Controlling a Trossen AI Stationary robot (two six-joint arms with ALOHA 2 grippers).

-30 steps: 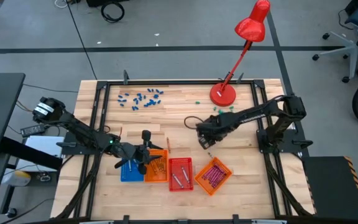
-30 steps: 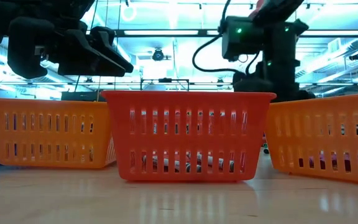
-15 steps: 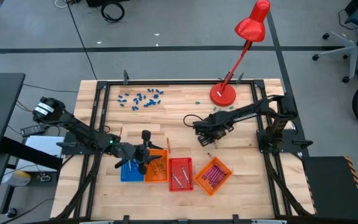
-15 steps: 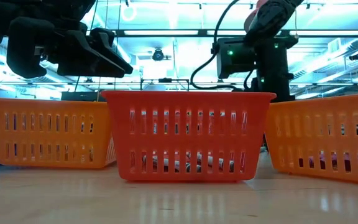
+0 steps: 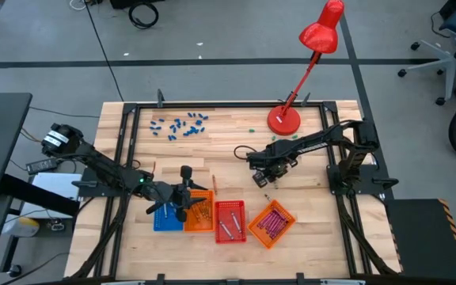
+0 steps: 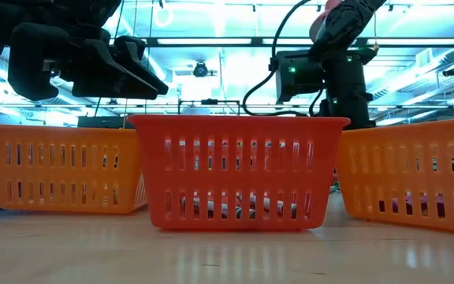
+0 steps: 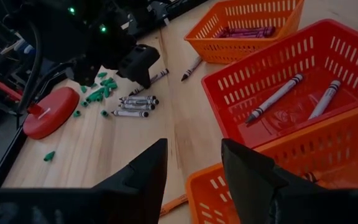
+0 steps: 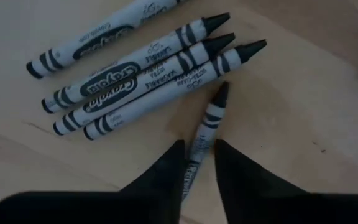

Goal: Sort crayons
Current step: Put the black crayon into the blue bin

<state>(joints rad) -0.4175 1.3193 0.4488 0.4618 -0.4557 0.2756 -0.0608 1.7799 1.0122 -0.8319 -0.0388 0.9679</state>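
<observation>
Several silvery grey crayons lie side by side on the wooden table; they also show in the left wrist view. My right gripper is down at the table among them, in the table's middle, closing on one more grey crayon. My left gripper is open and empty, over the left orange tray. Two grey crayons lie in the red tray. Magenta crayons lie in the right orange tray. My right gripper has the single grey crayon's middle between its two fingers. The fingers come from above and lie along the crayon. The crayon lies flat on the table, its dark tip pointing away from the fingers.
A blue tray stands left of the orange one. Blue bits lie at the far left; green bits lie by the red lamp's base. Loose crayons lie near the right orange tray.
My right gripper has gone a little toward the table's left edge and down to the grey crayons, mostly in the first half second. My left gripper has kept still over the orange tray.
</observation>
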